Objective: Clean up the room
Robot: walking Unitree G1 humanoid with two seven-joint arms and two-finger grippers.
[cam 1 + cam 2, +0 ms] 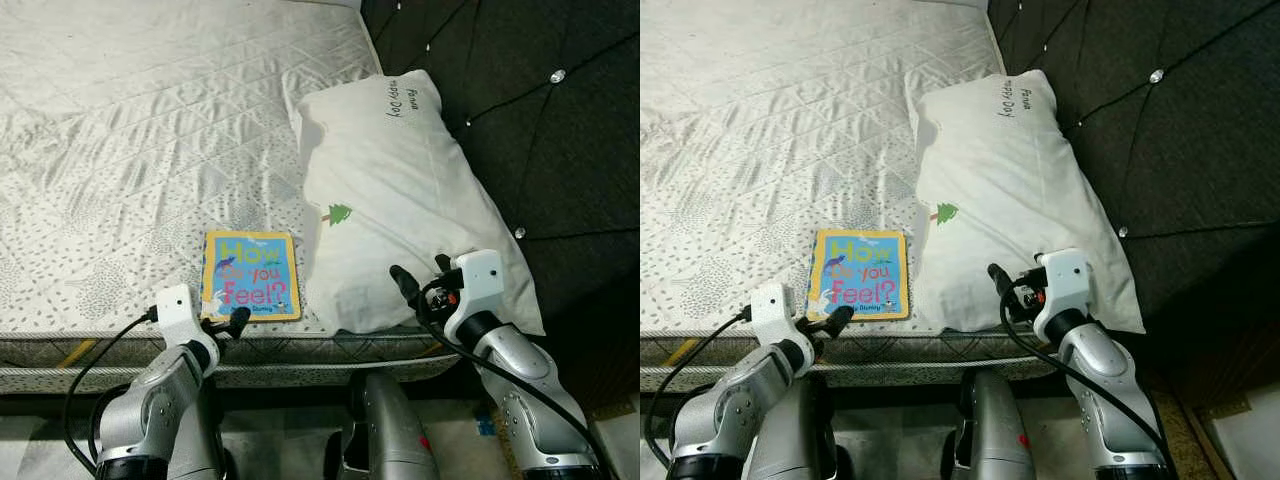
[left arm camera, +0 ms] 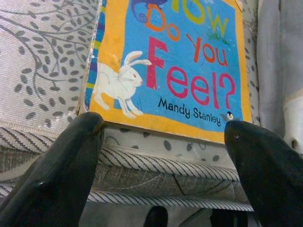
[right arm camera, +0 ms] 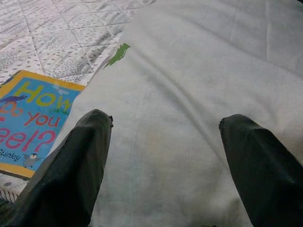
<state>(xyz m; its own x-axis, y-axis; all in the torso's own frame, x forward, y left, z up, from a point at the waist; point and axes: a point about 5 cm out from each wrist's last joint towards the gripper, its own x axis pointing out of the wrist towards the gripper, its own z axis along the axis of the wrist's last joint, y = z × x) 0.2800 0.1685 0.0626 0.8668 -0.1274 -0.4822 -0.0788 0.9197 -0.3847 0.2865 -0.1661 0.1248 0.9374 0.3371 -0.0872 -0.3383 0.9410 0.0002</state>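
Observation:
A board book (image 1: 250, 275) with a yellow border and blue cover reading "How Do You Feel?" lies flat on the bed near its front edge. A white pillow (image 1: 400, 190) with a small green tree print lies just right of the book, one long side against the headboard. My left gripper (image 2: 163, 125) is open at the mattress edge, its fingertips level with the book's near edge and spread about as wide as the book (image 2: 175, 66). My right gripper (image 3: 165, 118) is open just above the pillow's near end, with nothing between its fingers.
The bed (image 1: 120, 120) has a pale quilted cover with a leaf pattern and stretches away to the left and back. A dark tufted headboard (image 1: 540, 120) stands along the right side. The mattress's front edge (image 1: 300, 350) runs just below both grippers.

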